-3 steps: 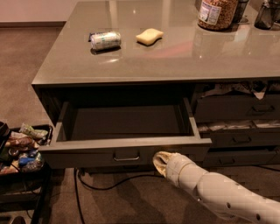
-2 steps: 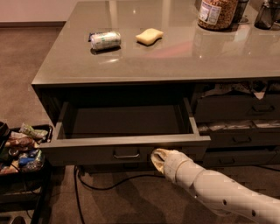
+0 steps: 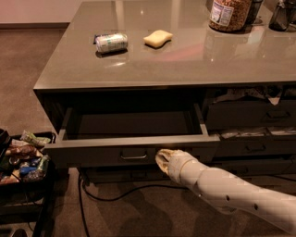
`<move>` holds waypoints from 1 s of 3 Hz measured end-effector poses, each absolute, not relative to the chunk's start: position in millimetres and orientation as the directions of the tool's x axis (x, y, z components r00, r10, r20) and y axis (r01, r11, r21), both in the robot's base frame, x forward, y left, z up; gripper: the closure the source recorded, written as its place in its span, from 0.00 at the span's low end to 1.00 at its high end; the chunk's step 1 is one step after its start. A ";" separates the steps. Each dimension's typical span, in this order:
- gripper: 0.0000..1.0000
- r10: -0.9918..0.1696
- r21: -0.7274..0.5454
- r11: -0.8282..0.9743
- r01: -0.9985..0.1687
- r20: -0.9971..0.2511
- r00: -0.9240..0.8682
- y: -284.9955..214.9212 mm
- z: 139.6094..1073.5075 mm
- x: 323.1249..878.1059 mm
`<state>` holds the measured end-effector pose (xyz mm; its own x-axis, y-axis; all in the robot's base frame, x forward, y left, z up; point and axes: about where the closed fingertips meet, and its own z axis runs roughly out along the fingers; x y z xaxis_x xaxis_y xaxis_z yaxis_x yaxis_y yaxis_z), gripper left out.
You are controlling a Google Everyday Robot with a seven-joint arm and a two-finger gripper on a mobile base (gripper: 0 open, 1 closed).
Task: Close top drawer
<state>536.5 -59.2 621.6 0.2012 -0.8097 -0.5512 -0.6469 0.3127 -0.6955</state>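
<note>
The top drawer (image 3: 134,148) is a wide dark grey drawer, pulled well out from under the grey table top (image 3: 185,60). Its flat front faces me, with a small metal bail handle (image 3: 134,155) at the centre. Its inside is in shadow. My gripper (image 3: 163,160) is at the end of the white arm that comes in from the lower right. It is against the drawer front, just right of the handle.
A lying can (image 3: 111,42) and a yellow sponge (image 3: 157,38) sit on the table top, a jar (image 3: 229,14) at the back right. Narrower drawers (image 3: 252,115) with papers are to the right. A black bin of snacks (image 3: 23,159) stands at the left. A cable (image 3: 115,194) lies on the carpet.
My gripper has moved a little left and up along the drawer front, closer to the handle. The drawer stands less far out than before.
</note>
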 end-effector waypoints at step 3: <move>1.00 -0.847 -0.719 0.273 -0.639 -0.495 0.195 -67.9 620.3 554.3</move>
